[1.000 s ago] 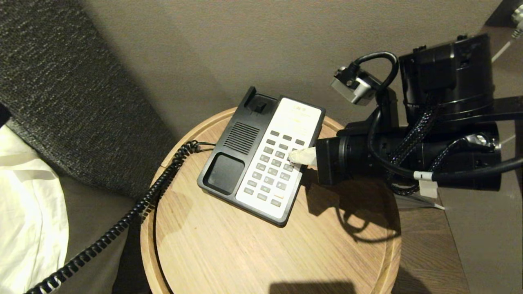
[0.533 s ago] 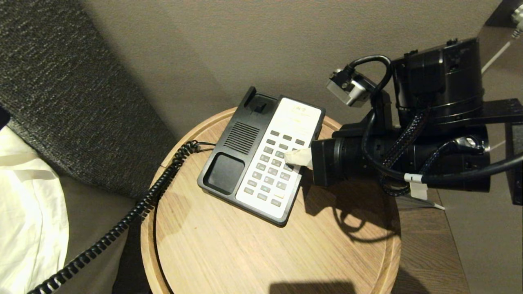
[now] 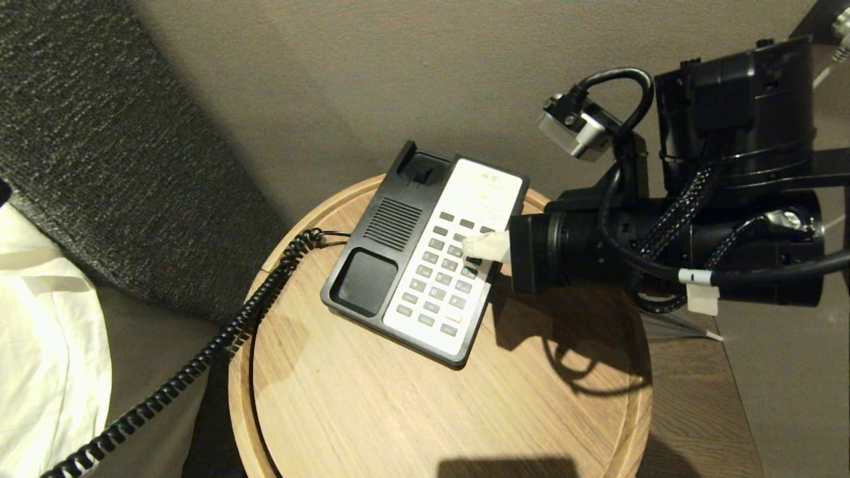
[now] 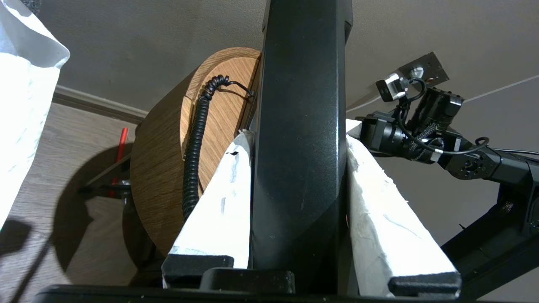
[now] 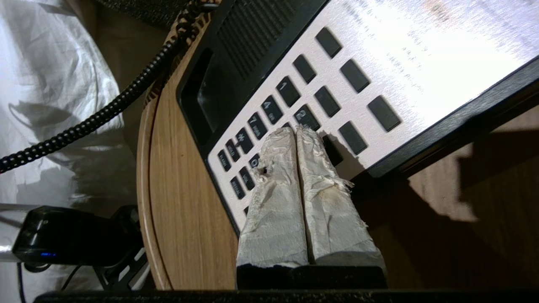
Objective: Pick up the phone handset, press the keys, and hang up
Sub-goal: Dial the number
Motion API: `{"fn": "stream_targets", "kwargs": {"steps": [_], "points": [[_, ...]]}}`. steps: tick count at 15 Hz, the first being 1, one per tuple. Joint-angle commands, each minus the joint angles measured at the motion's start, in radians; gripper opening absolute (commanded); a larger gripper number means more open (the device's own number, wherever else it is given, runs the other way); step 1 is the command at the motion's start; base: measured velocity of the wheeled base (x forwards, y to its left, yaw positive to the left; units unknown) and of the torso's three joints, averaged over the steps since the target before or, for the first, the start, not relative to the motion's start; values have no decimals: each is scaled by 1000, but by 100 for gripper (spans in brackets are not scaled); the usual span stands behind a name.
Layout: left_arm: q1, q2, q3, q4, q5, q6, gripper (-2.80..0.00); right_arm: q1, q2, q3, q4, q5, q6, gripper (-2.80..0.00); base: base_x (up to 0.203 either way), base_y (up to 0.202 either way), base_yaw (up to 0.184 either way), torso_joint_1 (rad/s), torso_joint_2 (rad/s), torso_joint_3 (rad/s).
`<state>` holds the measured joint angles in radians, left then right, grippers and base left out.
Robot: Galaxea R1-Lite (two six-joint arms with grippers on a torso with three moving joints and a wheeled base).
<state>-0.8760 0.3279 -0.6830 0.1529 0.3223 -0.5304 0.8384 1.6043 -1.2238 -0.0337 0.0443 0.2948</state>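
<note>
The phone handset [image 4: 301,139] is held by the left gripper [image 4: 301,139]: the jaws are clamped on its black plastic body, one tape-wrapped finger [image 4: 219,210] on each side. This is seen in the left wrist view; in the head view the handset is out of frame and only its black coiled cord [image 3: 219,345] runs off the table [image 3: 372,411] toward the lower left.

The right gripper [image 3: 473,247] has its jaws pressed together with nothing between them. Its two white wrapped fingertips [image 5: 294,139] lie on the dark keys of the phone base [image 3: 425,259], near the middle rows. The right arm [image 3: 664,245] reaches in level from the right side, low above the table.

The phone base is flat, with a black frame, a pale key panel and an empty cradle [image 3: 364,281]. The table is round and of light wood, with a raised rim.
</note>
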Motion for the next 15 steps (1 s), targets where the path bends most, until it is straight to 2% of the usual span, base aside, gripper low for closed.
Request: {"fn": "stream_targets", "kwargs": {"steps": [1, 15], "points": [[0, 0, 1, 0, 1, -3, -280, 18, -9, 1, 5, 2, 7, -280, 0, 0, 0, 0, 0, 0], [0, -7, 13, 0, 1, -3, -280, 16, 13, 40, 12, -20, -4, -280, 0, 0, 0, 0, 0, 0]]}}
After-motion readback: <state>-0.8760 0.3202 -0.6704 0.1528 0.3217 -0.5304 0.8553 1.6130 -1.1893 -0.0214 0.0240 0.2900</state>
